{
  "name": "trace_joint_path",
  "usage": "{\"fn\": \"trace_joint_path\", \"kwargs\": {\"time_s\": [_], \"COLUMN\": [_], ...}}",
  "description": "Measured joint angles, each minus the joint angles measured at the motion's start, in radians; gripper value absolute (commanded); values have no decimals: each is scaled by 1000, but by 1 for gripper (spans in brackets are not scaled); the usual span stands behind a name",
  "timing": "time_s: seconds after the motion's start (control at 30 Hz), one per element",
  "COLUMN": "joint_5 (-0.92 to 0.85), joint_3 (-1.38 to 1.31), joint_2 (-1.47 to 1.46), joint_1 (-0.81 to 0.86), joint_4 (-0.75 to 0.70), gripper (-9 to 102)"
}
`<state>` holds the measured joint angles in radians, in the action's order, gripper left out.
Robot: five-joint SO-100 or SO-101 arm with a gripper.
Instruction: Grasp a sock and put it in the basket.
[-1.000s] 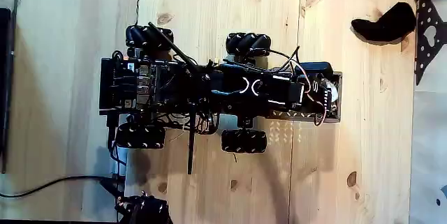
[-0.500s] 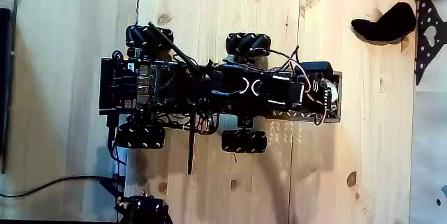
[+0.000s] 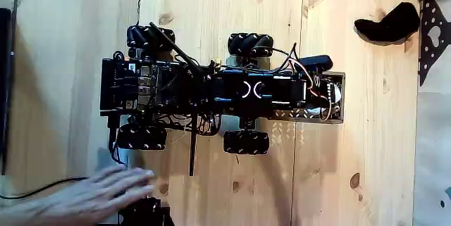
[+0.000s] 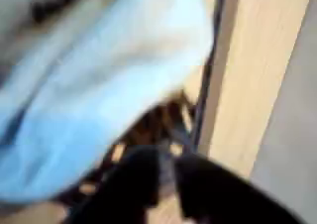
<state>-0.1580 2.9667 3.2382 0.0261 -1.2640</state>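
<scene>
Fingers [image 4: 163,184] are shut on nothing; black sock [image 3: 389,24] lies curved, soft, bent.

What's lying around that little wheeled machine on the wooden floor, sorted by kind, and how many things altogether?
black sock: 1
grey mesh basket, at the machine's right end in the fixed view: 1
wheels seen on the machine, e.g.: 4
person's hand, lower left: 1
black cable on the floor: 1
Total: 8
</scene>
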Motion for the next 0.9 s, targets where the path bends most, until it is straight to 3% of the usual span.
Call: {"fn": "trace_joint_path", "kwargs": {"time_s": [0.43,0.7,0.9], "joint_5": [23,273,388], "joint_3": [-109,-638,-1012], "joint_2": [-18,-416,-669], "joint_1": [40,52,-124], "joint_4": [-17,-183,-186], "gripper": [1,1,1]}}
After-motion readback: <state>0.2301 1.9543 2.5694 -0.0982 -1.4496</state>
